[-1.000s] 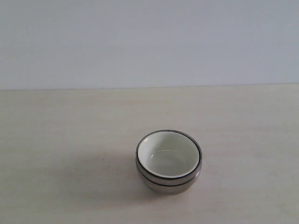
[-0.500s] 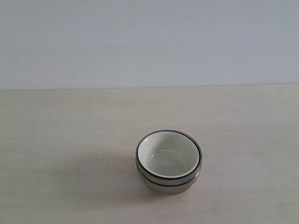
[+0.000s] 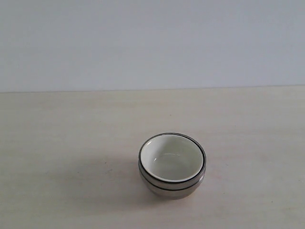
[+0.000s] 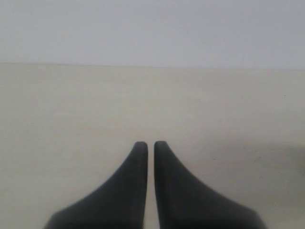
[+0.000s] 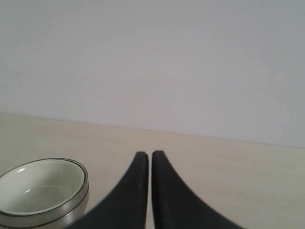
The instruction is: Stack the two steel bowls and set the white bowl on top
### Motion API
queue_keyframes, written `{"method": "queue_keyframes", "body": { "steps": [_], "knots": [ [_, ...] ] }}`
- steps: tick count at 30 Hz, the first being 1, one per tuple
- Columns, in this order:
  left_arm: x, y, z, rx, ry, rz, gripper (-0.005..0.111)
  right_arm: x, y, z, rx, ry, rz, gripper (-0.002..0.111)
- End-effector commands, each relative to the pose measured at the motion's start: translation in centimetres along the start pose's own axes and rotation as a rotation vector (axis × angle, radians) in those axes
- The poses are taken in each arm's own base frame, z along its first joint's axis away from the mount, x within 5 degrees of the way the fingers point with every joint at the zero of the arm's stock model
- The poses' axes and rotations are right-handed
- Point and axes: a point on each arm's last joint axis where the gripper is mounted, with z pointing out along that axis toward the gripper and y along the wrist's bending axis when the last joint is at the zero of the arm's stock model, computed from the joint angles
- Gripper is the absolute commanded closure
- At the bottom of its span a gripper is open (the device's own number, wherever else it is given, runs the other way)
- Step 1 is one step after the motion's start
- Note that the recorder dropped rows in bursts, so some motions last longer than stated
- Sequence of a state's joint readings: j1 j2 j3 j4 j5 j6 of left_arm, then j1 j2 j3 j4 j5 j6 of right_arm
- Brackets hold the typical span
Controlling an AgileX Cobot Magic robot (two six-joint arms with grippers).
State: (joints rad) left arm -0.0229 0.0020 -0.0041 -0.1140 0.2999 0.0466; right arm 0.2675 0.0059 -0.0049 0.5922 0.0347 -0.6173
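Nothing is changed since a second ago: the white bowl (image 3: 171, 160) is seated in the steel bowls (image 3: 169, 192) at lower centre, the left gripper (image 4: 150, 144) and right gripper (image 5: 150, 154) are closed empty, and the stack is judged finished.

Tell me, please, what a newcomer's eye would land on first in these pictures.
The eye goes first to the one stack: the white bowl nested inside the two steel bowls, near the front of the pale table, slightly right of centre in the exterior view. Next come the dark fingers of the left gripper and the right gripper, each shut and holding nothing. The right wrist view shows the stack off to one side.
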Motion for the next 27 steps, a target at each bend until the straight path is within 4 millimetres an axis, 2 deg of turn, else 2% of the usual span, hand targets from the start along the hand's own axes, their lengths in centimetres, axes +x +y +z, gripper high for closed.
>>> {"method": "queue_keyframes", "body": {
  "steps": [1,6,9,15,27],
  "knots": [
    [0.1,0.0,0.0,-0.001,0.002,-0.008,0.102,0.2,0.0,0.0,0.002,0.008,0.020,0.108],
    [0.1,0.0,0.0,-0.001,0.002,-0.008,0.102,0.6,0.3,0.0,-0.025,0.048,0.010,0.108],
    [0.1,0.0,0.0,-0.001,0.002,-0.008,0.102,0.9,0.3,-0.1,-0.027,0.084,-0.054,0.108],
    [0.1,0.0,0.0,-0.001,0.002,-0.008,0.102,1.7,-0.2,-0.2,0.028,0.170,-0.014,0.108],
    [0.1,0.0,0.0,-0.001,0.002,-0.008,0.102,2.7,-0.3,-0.4,0.025,0.285,-0.044,0.108]
  ]
}}
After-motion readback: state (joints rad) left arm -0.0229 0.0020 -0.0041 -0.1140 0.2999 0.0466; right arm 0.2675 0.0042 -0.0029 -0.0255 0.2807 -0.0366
